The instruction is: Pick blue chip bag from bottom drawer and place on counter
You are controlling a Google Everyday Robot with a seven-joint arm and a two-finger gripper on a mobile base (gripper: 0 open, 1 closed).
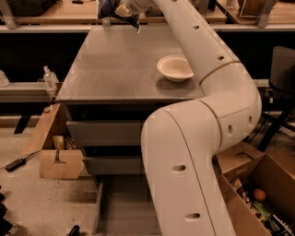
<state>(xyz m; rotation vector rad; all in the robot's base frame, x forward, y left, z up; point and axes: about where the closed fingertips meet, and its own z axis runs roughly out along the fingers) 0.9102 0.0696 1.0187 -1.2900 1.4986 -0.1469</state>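
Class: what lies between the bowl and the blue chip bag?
Only bare counter, in the camera view. The hand is letting go of the blue chip bag above the far edge.

The jaws, letting go of the blue chip bag [107,8], sit at the table's [115,64] far edge. 1 bowl [175,68] occupies its right side; the arm [198,138] overhangs the bottom drawer's [122,207] right half.
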